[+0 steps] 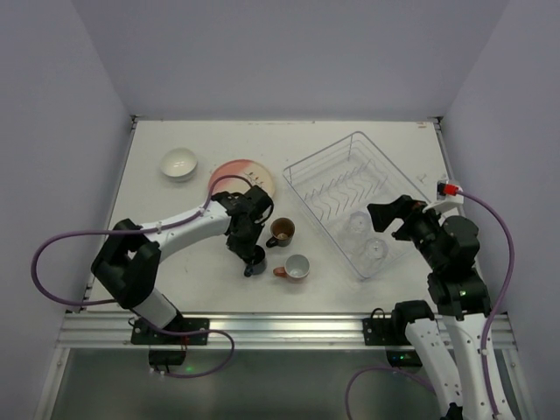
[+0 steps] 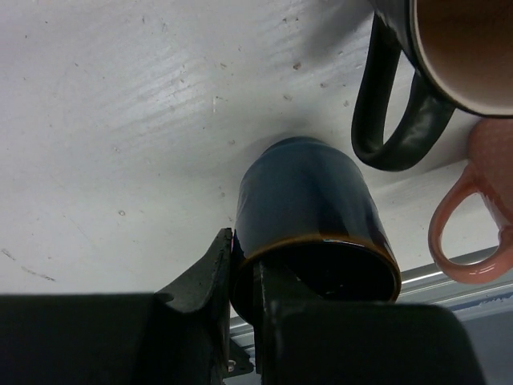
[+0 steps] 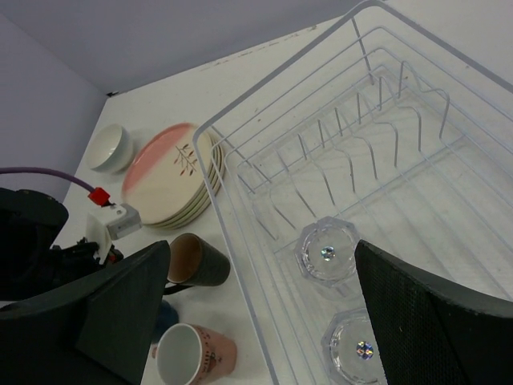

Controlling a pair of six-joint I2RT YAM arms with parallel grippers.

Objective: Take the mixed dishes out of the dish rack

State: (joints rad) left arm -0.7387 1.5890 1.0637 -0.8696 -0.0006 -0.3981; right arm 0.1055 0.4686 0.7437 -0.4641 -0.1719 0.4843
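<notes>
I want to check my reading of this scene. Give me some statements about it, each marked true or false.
1. Two clear glasses are inside the silver-white wire dish rack. True.
2. The left gripper is open and empty. False: it is shut on the dark blue cup, at its rim.
3. The small white bowl lies in the rack. False: it sits on the table, beside the round pink-topped plates.
4. The right gripper is open, over the rack. True.

White counter (image 1: 175, 131), scuffed. Far left: small white bowl (image 1: 179, 163), with a stack of plates (image 1: 234, 175) just beside it, pink on top. Near middle: brown cup (image 1: 282, 231), salmon cup (image 1: 296, 268) and dark blue cup (image 1: 254, 260), close together but apart. Right: wire dish rack (image 1: 320, 150), set at an angle.
</notes>
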